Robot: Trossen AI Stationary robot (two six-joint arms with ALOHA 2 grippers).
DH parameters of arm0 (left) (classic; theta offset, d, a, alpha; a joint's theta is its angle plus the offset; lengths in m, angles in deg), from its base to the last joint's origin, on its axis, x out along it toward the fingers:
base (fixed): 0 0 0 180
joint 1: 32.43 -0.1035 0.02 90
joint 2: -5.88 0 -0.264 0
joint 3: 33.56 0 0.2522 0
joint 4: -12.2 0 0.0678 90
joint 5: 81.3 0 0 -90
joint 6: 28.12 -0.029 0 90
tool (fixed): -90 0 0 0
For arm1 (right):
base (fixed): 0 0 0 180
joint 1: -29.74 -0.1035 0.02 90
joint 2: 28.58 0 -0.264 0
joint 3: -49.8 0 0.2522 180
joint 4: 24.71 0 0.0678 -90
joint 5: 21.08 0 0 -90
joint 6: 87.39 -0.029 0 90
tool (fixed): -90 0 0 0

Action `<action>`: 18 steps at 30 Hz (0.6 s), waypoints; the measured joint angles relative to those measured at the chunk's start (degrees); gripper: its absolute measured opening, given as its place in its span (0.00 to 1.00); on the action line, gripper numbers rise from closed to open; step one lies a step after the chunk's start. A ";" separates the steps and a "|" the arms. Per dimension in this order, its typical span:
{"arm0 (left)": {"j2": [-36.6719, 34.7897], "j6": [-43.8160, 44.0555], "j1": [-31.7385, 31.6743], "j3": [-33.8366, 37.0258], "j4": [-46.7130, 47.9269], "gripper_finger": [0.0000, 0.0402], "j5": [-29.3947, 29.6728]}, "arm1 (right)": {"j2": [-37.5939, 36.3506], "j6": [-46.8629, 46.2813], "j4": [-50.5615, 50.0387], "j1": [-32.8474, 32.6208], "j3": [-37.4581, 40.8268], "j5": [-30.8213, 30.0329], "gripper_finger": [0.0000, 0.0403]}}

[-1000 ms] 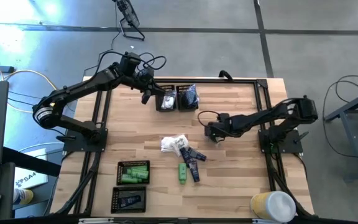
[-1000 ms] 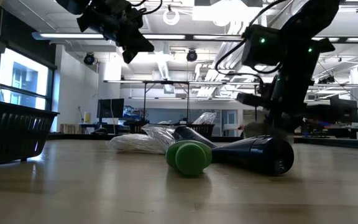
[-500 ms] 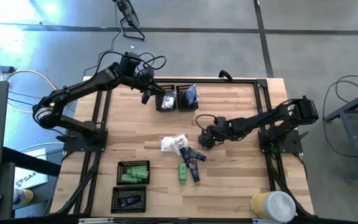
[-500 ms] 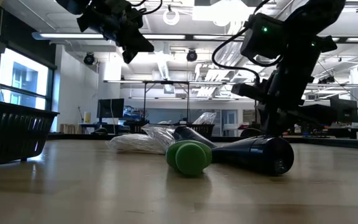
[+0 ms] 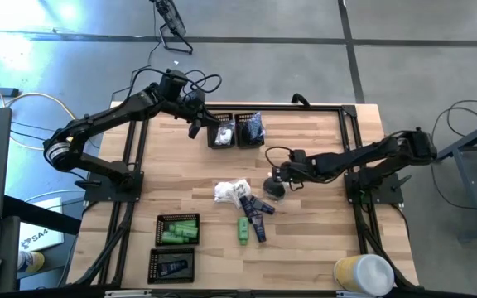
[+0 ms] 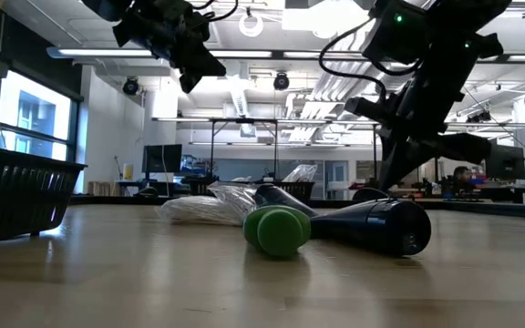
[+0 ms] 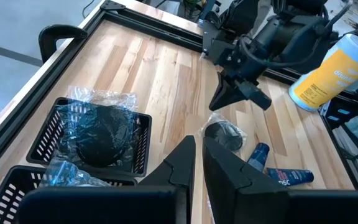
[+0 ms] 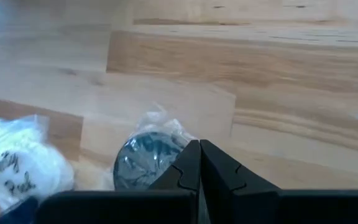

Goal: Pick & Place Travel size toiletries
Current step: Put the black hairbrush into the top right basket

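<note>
On the table's middle lie white crinkly packets (image 5: 232,191), navy tubes (image 5: 259,207) and a green tube (image 5: 243,229). Just right of them is a dark round piece in a clear bag (image 5: 274,189) (image 8: 145,158). My right gripper (image 5: 281,178) (image 8: 199,152) stands above it, slanting down, shut on the bag. My left gripper (image 5: 197,126) (image 7: 195,152) hovers shut and holds nothing. It is over the two black trays at the far edge (image 5: 220,134) (image 5: 249,129), which hold bagged items (image 7: 98,134). My right gripper pinches the clear plastic at the bag's upper edge (image 8: 180,134) between its two fingertips, coming from above and from the table's right. The dark piece hangs just below the tips (image 7: 222,132). Whether its underside still rests on the wood, I cannot tell.
A tray of green tubes (image 5: 178,229) and a tray of navy tubes (image 5: 171,266) sit at the near left. A yellow and white container (image 5: 363,273) stands at the near right corner. A black frame rail (image 5: 350,132) runs round the tabletop.
My right gripper dipped toward the pile, then rose and drew back a little toward the table's right edge, fingers shut throughout. The bagged dark piece now shows below its tips.
</note>
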 joint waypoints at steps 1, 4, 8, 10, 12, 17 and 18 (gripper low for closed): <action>0.00 0.00 0.01 0.00 0.02 0.07 0.00 | -0.39 0.58 -0.01 -0.02 0.00 0.45 0.01; -0.01 0.00 -0.01 0.00 0.00 0.07 -0.04 | -0.71 1.79 0.13 -0.02 0.00 2.09 0.01; 0.00 -0.26 0.00 0.00 0.00 0.07 -0.11 | -0.71 1.90 0.01 -0.02 0.00 2.93 0.01; 0.00 -0.26 0.01 0.00 0.00 0.07 -0.11 | -0.71 1.90 -0.02 -0.02 0.00 2.92 0.01; 0.00 -0.28 -0.01 0.00 0.00 0.07 -0.11 | -0.71 1.92 -0.01 -0.02 0.00 2.89 0.00; -0.01 -0.24 0.00 0.00 0.00 0.07 -0.09 | -0.71 2.52 -0.01 -0.02 0.00 2.76 0.00; -0.01 -0.24 0.01 0.00 0.00 0.07 -0.10 | -0.71 3.11 -0.01 -0.02 0.00 2.76 0.00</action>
